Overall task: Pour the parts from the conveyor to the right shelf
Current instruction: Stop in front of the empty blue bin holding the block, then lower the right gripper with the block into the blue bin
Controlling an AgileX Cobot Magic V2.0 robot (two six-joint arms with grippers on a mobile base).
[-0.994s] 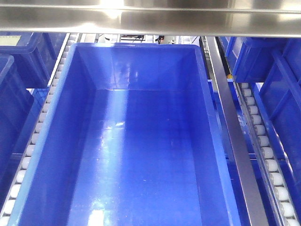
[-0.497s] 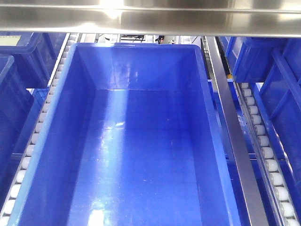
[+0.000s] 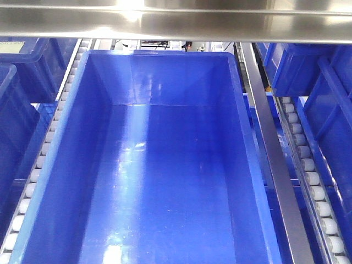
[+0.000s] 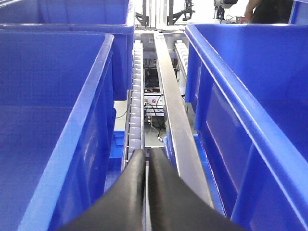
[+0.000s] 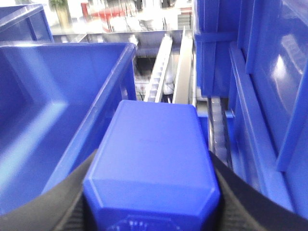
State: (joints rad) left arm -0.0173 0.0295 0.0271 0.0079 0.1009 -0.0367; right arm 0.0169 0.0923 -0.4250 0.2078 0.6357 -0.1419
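A large empty blue bin (image 3: 165, 181) sits on the roller conveyor and fills the front view. No loose parts show in any view. My left gripper (image 4: 146, 152) is shut and empty, its black fingers pressed together over the roller track (image 4: 137, 96) between two blue bins. My right gripper (image 5: 153, 185) is shut on a small blue box (image 5: 153, 144), seen from its underside. It holds the box beside the right rim of a big blue bin (image 5: 57, 110). Neither gripper shows in the front view.
A steel crossbar (image 3: 176, 22) spans the top of the front view. A steel rail (image 3: 269, 148) and roller track (image 3: 308, 165) run along the bin's right. More blue bins stand at left (image 3: 22, 66) and right (image 3: 308, 66). Stacked blue bins (image 5: 260, 86) stand right of the held box.
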